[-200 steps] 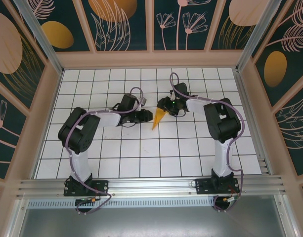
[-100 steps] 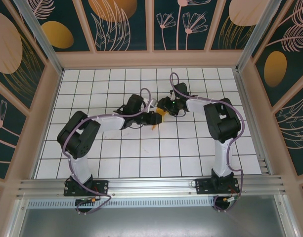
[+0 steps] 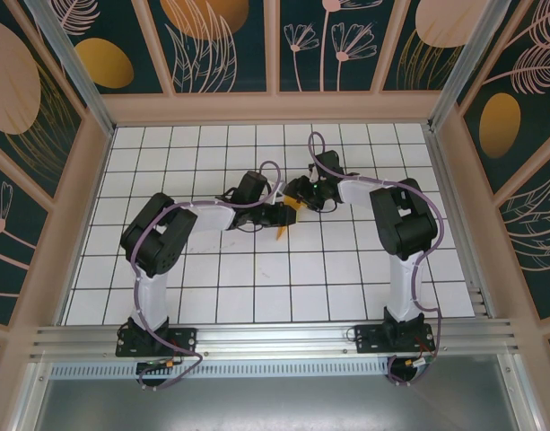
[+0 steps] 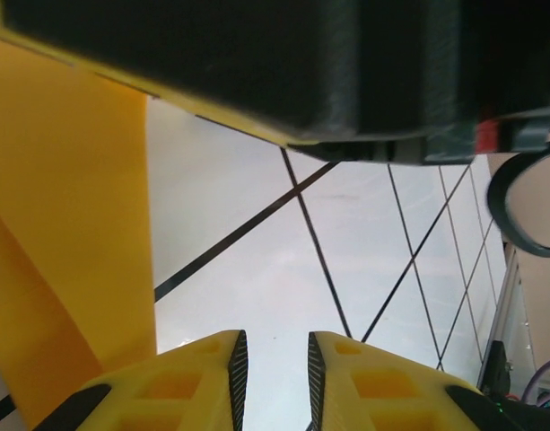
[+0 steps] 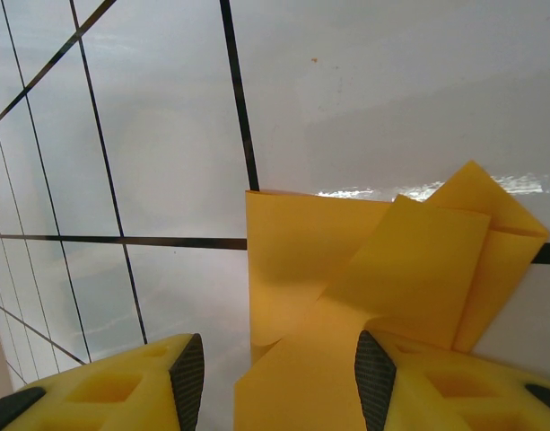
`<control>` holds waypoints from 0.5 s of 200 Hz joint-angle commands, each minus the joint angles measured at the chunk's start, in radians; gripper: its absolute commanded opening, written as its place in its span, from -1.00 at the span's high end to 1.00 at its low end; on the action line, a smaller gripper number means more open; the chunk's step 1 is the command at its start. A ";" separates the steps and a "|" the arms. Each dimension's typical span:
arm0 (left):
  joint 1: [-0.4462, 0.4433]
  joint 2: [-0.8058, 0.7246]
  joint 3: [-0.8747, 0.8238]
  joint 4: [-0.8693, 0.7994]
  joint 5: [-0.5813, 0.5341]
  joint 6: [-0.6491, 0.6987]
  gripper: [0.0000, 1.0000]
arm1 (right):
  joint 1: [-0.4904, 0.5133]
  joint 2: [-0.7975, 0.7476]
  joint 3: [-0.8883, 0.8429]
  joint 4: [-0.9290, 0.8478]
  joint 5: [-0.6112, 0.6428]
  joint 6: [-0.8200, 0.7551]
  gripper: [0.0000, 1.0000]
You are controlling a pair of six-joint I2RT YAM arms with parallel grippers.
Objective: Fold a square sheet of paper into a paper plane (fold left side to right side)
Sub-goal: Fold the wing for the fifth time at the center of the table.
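**Two grippers, one plane, dead centre**

Here we are at the middle of the table (image 3: 257, 278), white with black grid lines, where the two arms meet nose to nose over one plane (image 3: 283, 229). There is just the one piece of paper out there. It is orange-yellow and folded narrow, its point aimed toward the arm bases and its wide end tucked under the black wrists.

In close on the right wrist view, the wide end is a stack of flat flaps. A square-cornered layer lies underneath, an angled flap crosses it, and another folded corner sits off to the right, all with crisp creases.

The right gripper (image 5: 279, 359) has its jaws well apart, straddling that paper and not clamped on it. The sheet runs down between its yellow fingers (image 5: 95, 395), meets one dark pad, and leaves a sliver of table beside the other.

Over to the left gripper (image 4: 273, 346): its two fingers are almost together, with a thin strip of bare table between the pads and nothing held. The paper lies just beside them as a broad orange band running up under a black body (image 4: 257, 63). A small red patch (image 4: 494, 135) on that body is too blurred to read.

The tally is two arms, two grippers, four fingers and one plane, plus three orange ovals (image 3: 104, 63) painted on the walls.
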 commanded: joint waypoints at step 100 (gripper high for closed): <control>0.004 0.055 0.010 -0.058 -0.044 0.043 0.45 | -0.012 0.030 -0.028 -0.092 0.070 -0.021 -0.06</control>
